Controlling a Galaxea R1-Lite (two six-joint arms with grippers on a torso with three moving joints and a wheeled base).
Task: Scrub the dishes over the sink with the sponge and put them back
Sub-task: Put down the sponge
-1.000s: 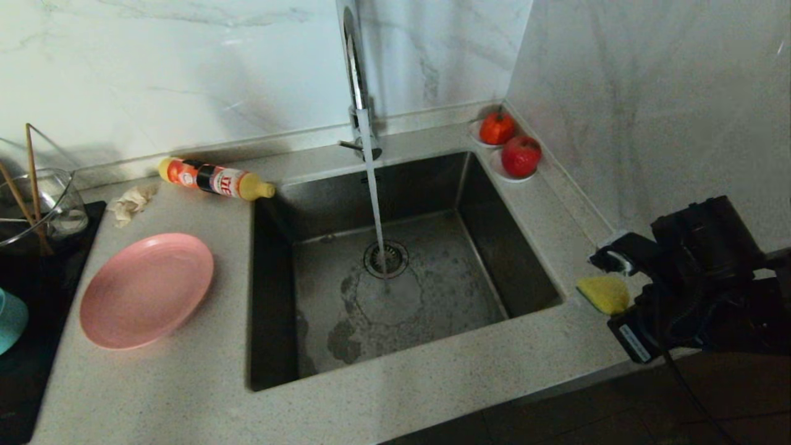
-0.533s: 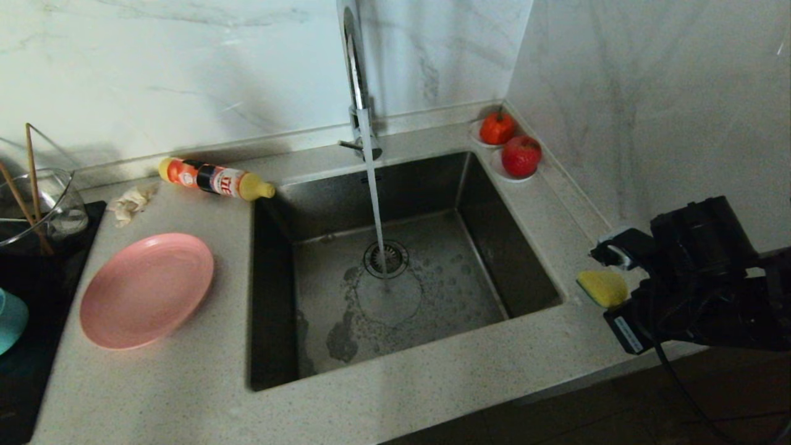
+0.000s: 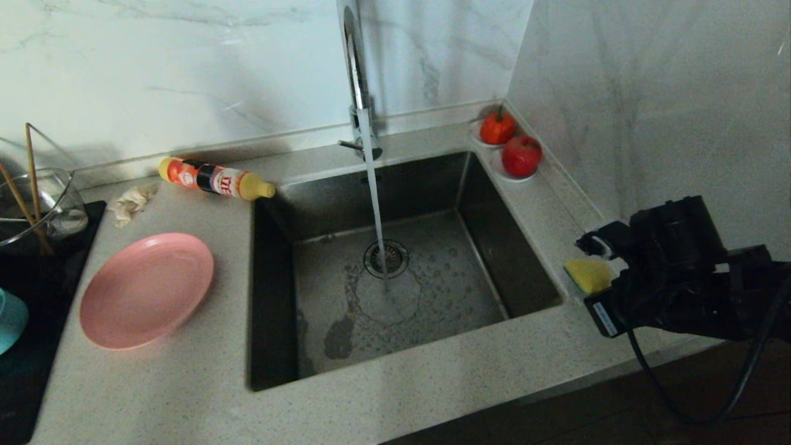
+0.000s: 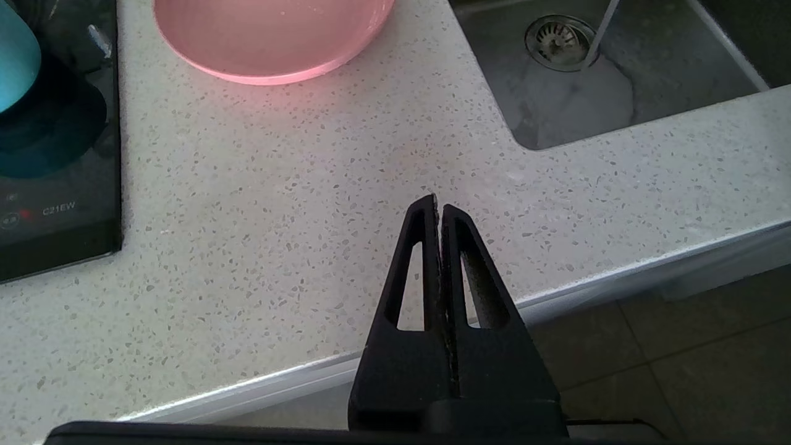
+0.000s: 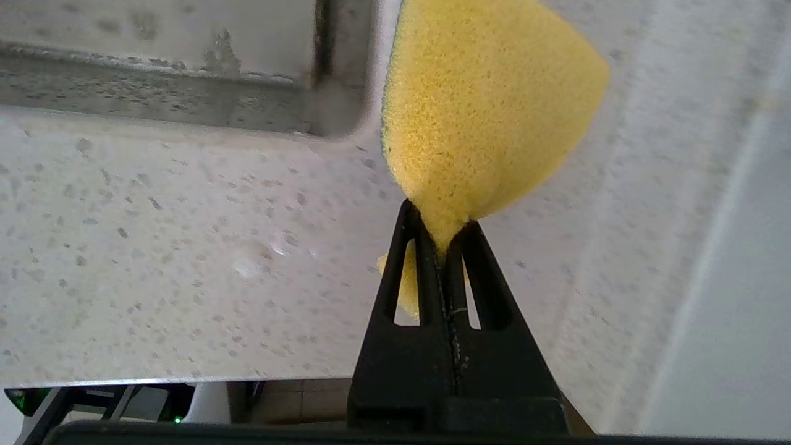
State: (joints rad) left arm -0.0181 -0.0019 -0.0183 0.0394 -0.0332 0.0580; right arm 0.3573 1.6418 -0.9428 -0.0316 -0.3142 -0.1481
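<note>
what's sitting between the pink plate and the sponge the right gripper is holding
In the head view, the sink, tap water running into it, lies between the pink plate and the sponge pinched in the right gripper.

"C21EW" on black cooktop (image 4: 55, 210)

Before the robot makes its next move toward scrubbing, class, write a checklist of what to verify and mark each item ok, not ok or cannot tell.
1. Sponge gripped by the right gripper: ok, pinched between shut fingers, over the counter right of the sink.
2. Water running from the tap into the sink: ok.
3. Sink free of objects: ok, only the drain strainer shows.
4. Pink plate in hand: not ok, it lies on the counter left of the sink.
5. Left gripper ready to take the plate: not ok, shut and empty above the counter's front edge.
6. Teal bowl clean: cannot tell, mostly out of view.
</note>
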